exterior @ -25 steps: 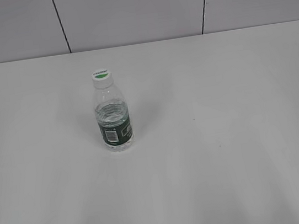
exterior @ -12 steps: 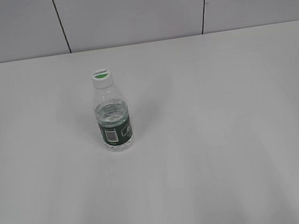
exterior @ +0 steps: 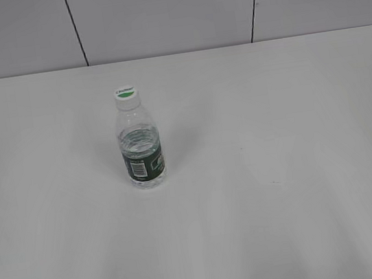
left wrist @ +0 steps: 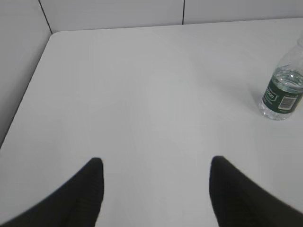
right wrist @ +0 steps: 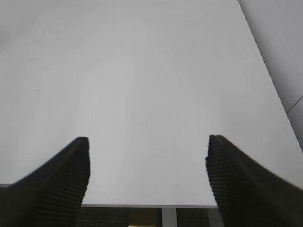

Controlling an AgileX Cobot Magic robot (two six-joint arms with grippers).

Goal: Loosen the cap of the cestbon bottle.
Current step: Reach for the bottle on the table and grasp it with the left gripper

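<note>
Standing upright left of centre on the white desk, the cestbon bottle is showing no change over the last second, cap on; both the left gripper and right gripper are holding fingers spread, well apart from it, so loosening is not yet starting

Your left gripper hangs above the tabletop with its two dark, smooth fingers partly spread, holding nothing. Your right gripper has its black ribbed fingers parted wider, gripping nothing.
</note>
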